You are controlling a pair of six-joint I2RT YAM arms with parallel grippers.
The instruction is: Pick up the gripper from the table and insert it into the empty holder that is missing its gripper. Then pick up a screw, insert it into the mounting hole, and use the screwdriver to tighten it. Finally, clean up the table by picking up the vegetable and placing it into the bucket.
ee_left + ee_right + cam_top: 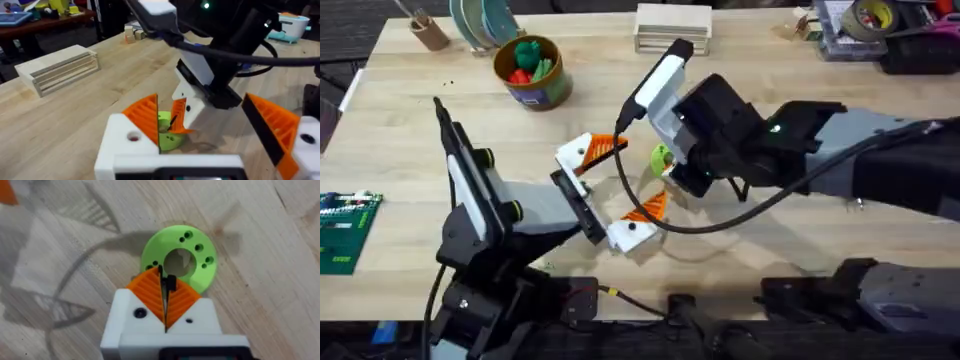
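Over the lime-green ring disc (pixel 192 255), my right gripper (pixel 166 297) pinches what I judge a small dark screw (pixel 170 284): light, stiff, slippery, best held mid-shank. My left gripper (pixel 620 182) stands open.

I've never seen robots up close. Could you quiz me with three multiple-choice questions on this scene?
1. Where is the lime-green ring?
A. held up in the air
B. flat on the table, just under the right gripper
C. on a shelf

2. What colour are the ribbed pads on the grippers?
A. blue
B. black
C. orange

3. How is the left gripper?
A. open wide
B. shut tight
C. clamped on the ring

Answers:
1. B: the right wrist view shows the ring lying on the wood below that gripper.
2. C: they are orange in every view.
3. A: its pads stand far apart.
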